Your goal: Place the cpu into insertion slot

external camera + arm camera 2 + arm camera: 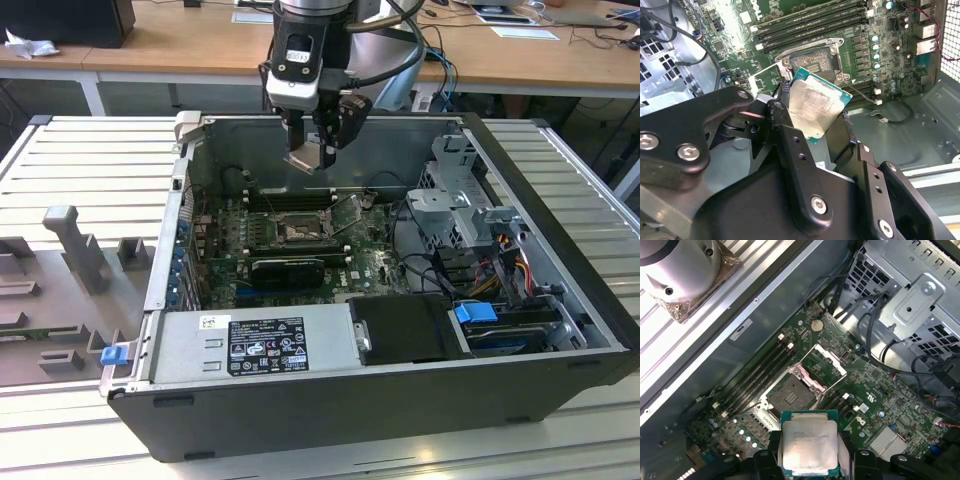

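In the exterior view, the claw hung over the open computer case, which stood on a ribbed metal table. It pinched the cpu by two edges, tilted, above the green motherboard. The insertion slot lay lower, apart from the chip. In the second wrist view, the cpu sat between two black fingers, silver top facing the camera, and the insertion slot was beyond it, beside the long memory slots. In the first wrist view, the cpu was in the air near the insertion slot, not touching it, and the metal frame stood flipped open.
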Action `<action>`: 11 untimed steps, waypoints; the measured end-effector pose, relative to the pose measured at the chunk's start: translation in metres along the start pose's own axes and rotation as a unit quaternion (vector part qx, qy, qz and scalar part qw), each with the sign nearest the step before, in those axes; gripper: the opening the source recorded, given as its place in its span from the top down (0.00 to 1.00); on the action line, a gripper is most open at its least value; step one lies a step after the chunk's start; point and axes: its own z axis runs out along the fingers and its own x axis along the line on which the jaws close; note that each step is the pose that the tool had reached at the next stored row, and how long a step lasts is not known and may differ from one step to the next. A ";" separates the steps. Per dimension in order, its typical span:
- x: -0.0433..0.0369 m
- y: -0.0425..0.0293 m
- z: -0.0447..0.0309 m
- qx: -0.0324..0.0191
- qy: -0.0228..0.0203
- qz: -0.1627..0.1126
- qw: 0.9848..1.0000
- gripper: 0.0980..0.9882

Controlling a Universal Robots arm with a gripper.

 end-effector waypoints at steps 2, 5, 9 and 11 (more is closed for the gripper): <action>0.0000 0.0000 0.0000 0.000 -0.001 0.006 1.000 0.52; 0.0000 0.0000 0.0001 0.000 -0.001 0.014 1.000 0.52; 0.0000 0.0000 0.0002 0.000 -0.002 0.024 1.000 0.52; 0.0000 0.0000 0.0002 -0.001 -0.003 0.030 1.000 0.52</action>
